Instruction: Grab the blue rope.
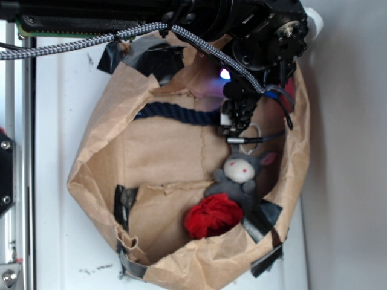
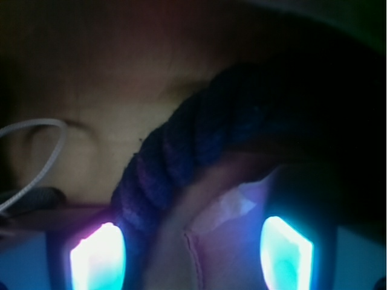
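Inside the paper bag, the thick navy twisted blue rope curves between the gripper's parted jaws, ungrasped.

- A robotics lab test rig: a taped-down brown paper bag on a white desk.
- A metal frame rail and braided cable border it.

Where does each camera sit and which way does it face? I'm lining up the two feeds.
Exterior: sits above, looking down into the brown paper bag at the blue rope, plush toy and red ball; shows the arm and hand.
Wrist: rides on the hand, looking along its glowing fingers at the rope close up.
Shared: the rope, paper, and the toy's white loop.
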`<state>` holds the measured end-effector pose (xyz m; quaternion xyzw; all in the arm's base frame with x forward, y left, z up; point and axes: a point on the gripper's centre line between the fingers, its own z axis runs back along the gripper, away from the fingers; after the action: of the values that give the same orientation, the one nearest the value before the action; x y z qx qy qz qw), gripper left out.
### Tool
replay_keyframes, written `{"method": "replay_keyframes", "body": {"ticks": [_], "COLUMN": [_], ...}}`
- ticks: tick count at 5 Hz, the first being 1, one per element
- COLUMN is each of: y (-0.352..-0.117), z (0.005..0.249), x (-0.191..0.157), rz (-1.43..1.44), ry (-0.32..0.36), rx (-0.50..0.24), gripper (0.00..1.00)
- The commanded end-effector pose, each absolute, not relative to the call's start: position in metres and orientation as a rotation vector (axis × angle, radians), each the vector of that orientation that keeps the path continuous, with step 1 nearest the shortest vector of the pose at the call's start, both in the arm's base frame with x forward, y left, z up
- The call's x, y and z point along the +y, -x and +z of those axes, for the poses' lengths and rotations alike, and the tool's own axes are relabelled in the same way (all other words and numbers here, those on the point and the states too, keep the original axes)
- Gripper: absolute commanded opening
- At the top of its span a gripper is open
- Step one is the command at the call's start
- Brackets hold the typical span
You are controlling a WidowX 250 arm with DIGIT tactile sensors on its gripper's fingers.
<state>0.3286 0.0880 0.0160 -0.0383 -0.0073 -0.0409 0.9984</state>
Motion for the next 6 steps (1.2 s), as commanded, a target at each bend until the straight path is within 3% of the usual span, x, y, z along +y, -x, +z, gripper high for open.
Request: {"method": "replay_keyframes", "body": {"ticks": [1, 2, 3, 5, 6], "y": [-0.331, -0.327, -0.321, -0.310, -0.305], "z": [0.026, 0.046, 0.074, 0.088, 0.080], "x": [0.096, 0.099, 0.108, 0.104, 0.087], "rz": [-0.066, -0.074, -0.078, -0.089, -0.117], "ry": [0.061, 0.094, 0.148, 0.178, 0.135], "rx": [-0.107, -0.141, -0.177, -0.188, -0.165], "gripper": [0.00, 0.00, 1.00, 1.00, 1.00]}}
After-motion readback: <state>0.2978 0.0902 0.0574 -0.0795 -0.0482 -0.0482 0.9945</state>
